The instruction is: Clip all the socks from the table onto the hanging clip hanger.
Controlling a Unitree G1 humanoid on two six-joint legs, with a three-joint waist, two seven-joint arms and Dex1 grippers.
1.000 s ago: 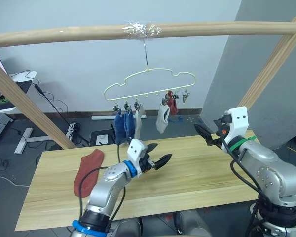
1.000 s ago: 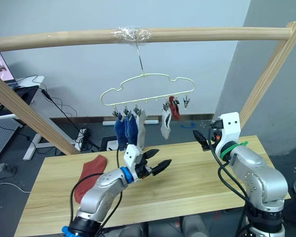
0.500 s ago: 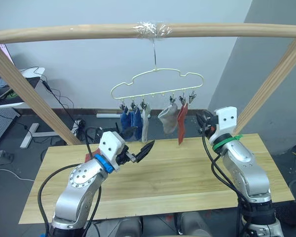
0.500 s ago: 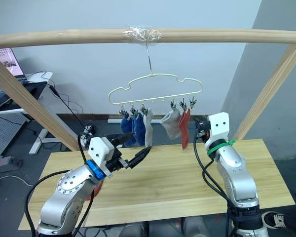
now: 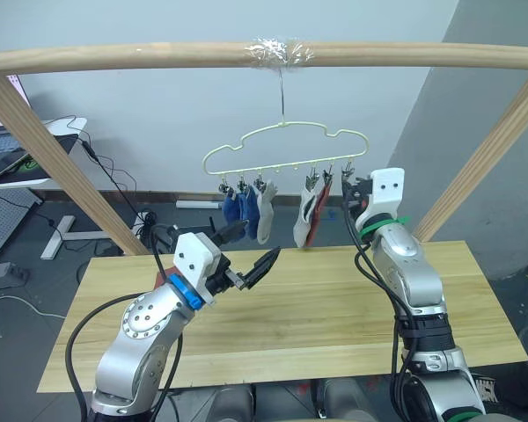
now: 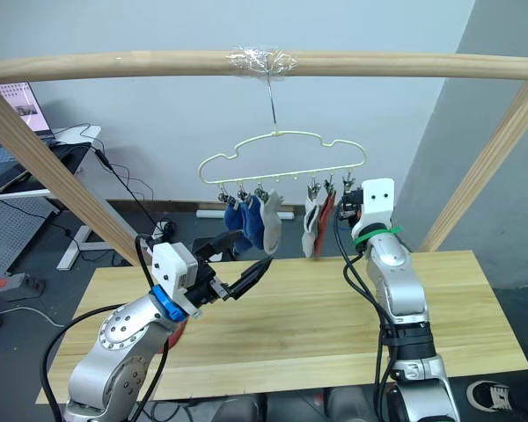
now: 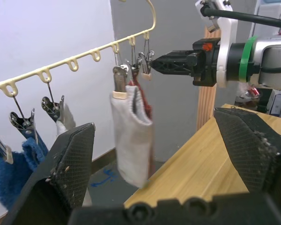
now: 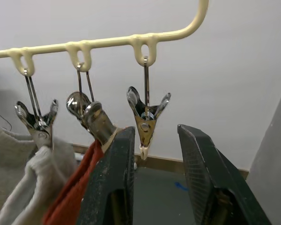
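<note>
Count from my seat: five socks up, one clip hanger (image 5: 286, 132).
Two blue socks (image 5: 235, 209) and one grey sock (image 5: 266, 215) above my left claw (image 5: 260, 240); one more grey (image 5: 304, 224) and one rust-red sock (image 5: 316, 220) beside my right claw (image 5: 350, 189).

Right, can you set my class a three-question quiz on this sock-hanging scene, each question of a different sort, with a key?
1. True or false: the left gripper holds a sock.
2. Which clip sits between the open fingers of the right gripper? A: the empty end clip. B: a clip holding a blue sock. C: a clip holding a grey sock.
3. Fill in: ___ socks hang from the clip hanger.

Key: 1 false, it is open and empty. 2 A. 3 five: two blue, two grey, one red.
</note>
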